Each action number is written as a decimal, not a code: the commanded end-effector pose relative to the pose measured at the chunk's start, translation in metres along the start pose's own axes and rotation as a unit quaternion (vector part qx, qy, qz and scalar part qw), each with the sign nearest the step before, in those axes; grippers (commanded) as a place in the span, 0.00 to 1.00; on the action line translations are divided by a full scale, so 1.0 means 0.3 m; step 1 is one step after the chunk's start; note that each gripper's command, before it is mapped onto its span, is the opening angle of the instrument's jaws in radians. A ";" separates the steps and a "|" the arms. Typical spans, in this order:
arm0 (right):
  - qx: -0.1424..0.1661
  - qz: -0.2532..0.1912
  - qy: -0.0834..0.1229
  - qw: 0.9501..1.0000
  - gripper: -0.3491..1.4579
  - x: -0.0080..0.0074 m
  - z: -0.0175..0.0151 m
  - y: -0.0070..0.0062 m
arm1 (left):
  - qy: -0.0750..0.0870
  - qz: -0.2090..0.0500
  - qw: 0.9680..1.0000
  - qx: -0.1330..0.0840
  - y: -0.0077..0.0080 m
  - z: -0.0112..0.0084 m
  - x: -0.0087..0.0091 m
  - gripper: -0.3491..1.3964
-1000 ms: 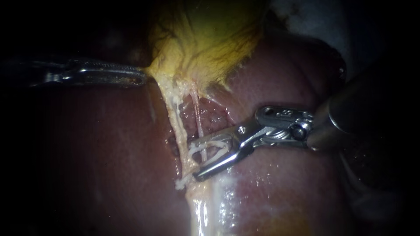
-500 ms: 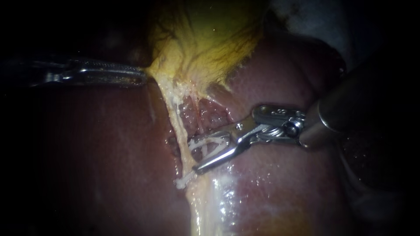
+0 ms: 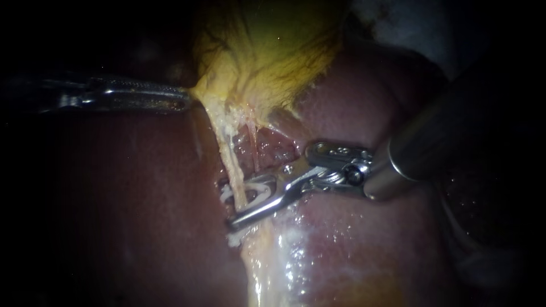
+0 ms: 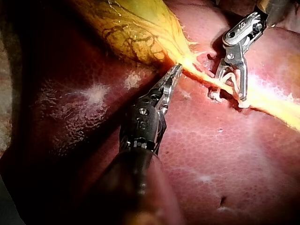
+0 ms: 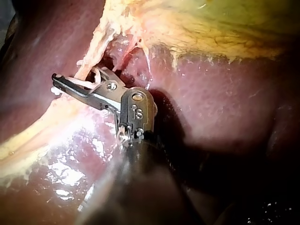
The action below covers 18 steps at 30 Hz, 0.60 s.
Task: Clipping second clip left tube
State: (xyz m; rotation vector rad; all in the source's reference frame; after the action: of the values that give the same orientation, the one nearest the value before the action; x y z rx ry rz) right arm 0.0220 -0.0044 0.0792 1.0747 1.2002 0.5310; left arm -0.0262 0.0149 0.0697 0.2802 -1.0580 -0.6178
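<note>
L instrument [image 3: 185, 102] pincer clenched on gallbladder [image 3: 267, 51] | R instrument [image 3: 234, 203] pincer agape astride left tube [image 3: 230, 159], prob w/ clip [image 3: 261, 189]

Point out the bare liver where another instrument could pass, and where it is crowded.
Free: the broad dark-red liver surface between the slender silver left instrument above and the pale stringy tube; also the liver below the silver right instrument and its shaft. Crowded: beneath the yellow gallbladder, where the right instrument's open jaws straddle that tube.
</note>
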 end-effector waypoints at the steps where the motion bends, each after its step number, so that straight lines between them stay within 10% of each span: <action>1: 0.011 -0.001 -0.001 1.000 0.49 0.0004 0.000 -0.0017 | 0.000 0.000 1.000 0.000 0.0000 0.0000 0.0000 0.00; 11: 0.054 -0.005 -0.020 0.998 0.47 0.0000 0.005 -0.0147 | 0.000 0.000 1.000 0.000 0.0001 -0.0001 0.0000 0.00; 18: 0.067 -0.005 -0.028 0.997 0.38 0.0032 0.005 -0.0154 | 0.000 0.000 1.000 0.000 0.0001 -0.0001 0.0000 0.00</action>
State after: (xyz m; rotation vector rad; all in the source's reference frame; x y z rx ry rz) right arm 0.0230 -0.0062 0.0746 1.1876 1.2069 0.4161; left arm -0.0261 0.0149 0.0698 0.2801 -1.0579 -0.6177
